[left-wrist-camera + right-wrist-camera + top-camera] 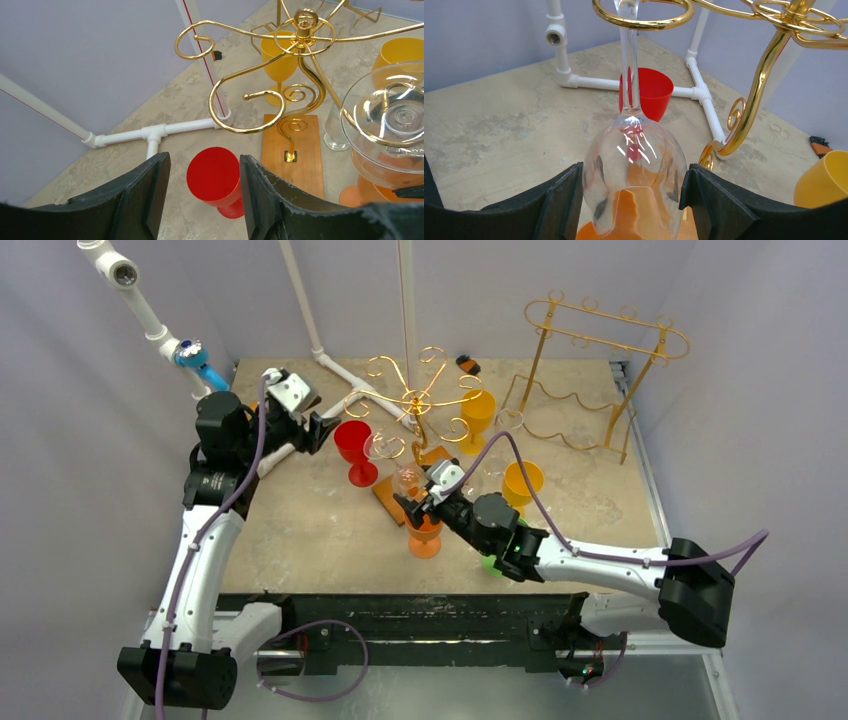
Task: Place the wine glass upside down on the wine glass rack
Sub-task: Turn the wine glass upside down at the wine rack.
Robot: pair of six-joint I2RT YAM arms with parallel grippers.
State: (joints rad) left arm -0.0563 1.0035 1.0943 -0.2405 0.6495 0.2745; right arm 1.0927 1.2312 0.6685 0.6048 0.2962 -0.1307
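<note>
Top view: the clear wine glass [407, 478] sits inverted at frame centre under the gold rack [420, 400], and the right gripper [418, 498] reaches in from the lower right. Left wrist: the left gripper [204, 159] is spread above the red goblet [214, 175]. Right wrist: the pads [564, 200] pinch the glass's bowl, and its stem threads a rack ring.

A robot lab: plain walls [60, 390] box in one table [300, 520], with white pipes [302, 295] at eleven o'clock.
</note>
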